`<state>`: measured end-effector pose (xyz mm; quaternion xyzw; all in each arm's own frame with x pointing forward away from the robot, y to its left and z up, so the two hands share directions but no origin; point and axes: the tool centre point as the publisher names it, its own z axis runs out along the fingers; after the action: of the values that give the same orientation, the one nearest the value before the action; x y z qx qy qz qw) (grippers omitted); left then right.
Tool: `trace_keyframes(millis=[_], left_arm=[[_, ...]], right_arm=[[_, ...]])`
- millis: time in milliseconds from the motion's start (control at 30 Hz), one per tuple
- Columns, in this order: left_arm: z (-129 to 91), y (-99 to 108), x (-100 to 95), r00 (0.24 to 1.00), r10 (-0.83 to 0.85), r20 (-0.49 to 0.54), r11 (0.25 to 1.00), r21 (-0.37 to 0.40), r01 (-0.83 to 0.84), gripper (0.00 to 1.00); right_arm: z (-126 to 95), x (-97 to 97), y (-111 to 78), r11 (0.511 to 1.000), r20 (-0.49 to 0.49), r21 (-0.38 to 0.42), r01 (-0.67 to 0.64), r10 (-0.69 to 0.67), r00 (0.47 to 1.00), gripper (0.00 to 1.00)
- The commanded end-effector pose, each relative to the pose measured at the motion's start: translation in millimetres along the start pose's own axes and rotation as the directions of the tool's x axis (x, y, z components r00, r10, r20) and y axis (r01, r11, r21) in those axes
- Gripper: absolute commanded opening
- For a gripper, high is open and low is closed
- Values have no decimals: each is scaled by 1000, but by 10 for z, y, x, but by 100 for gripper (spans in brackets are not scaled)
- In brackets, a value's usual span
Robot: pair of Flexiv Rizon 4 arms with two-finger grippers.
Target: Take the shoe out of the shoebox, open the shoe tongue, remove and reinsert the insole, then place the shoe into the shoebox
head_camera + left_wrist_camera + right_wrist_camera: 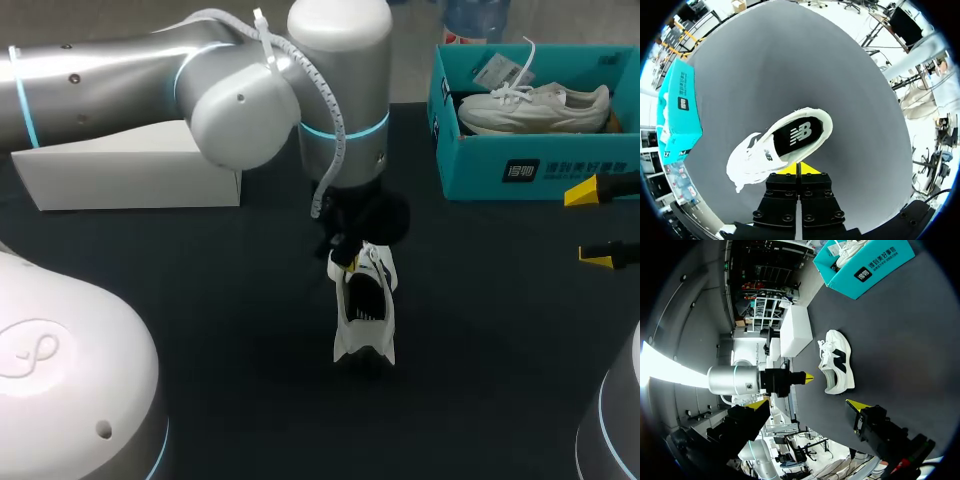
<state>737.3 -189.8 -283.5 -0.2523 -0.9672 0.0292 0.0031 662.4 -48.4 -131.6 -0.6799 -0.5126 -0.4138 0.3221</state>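
— Where is the shoe [365, 310]?

— Out on the worktop [200, 300], upright on its sole and well apart from the shoebox [530, 170], where a second shoe [530, 105] lies.

— How will it handle?

— Light, I judge. The upper and tongue look soft, the sole stiffer. The dark insole [799, 134] should bend easily. I would pinch the tongue's edge or the collar.

— And your arms?

— My left arm reaches to the middle and points down. The left gripper [799, 169] is clenched close by the shoe's collar, and I cannot see that it holds anything. My right gripper [590, 224] hangs at the worktop's right side, fingers spread wide and empty.
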Motion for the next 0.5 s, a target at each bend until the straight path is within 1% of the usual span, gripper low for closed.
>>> trace_keyframes(millis=[33, 100, 200, 267, 333, 400, 433, 467, 500], left_arm=[[14, -4, -4, 996, -93, -1, 996, 4, 93, 0], [-5, -64, 74, 989, -144, 22, 989, 38, 143, 0], [9, -133, 167, 979, -182, 91, 983, 18, 181, 0], [18, -176, 232, 985, -154, 77, 988, 8, 153, 0], [36, -214, 268, 981, -154, 119, 987, -26, 158, 0], [49, -240, 287, 982, -153, 108, 987, -39, 158, 0], [49, -252, 296, 983, -156, 99, 986, -35, 160, 4], [51, -264, 313, 983, -153, 98, 987, -40, 157, 32], [48, -272, 324, 984, -154, 89, 987, -39, 158, 62]], right_arm=[[-9, -2, -49, 1000, 3, -8, -2, 2, 1000, 100], [-9, -2, -49, 1000, 3, -8, -2, 2, 1000, 100], [-9, -2, -49, 1000, 3, -8, -2, 2, 1000, 100], [-9, -2, -49, 1000, 3, -8, -2, 2, 1000, 100], [-9, -2, -49, 1000, 3, -8, -2, 2, 1000, 100], [-9, -2, -49, 1000, 3, -8, -2, 2, 1000, 100], [-9, -2, -49, 1000, 3, -8, -2, 2, 1000, 100], [-9, -2, -49, 1000, 3, -8, -2, 2, 1000, 100], [-9, -2, -49, 1000, 3, -8, -2, 2, 1000, 100]])
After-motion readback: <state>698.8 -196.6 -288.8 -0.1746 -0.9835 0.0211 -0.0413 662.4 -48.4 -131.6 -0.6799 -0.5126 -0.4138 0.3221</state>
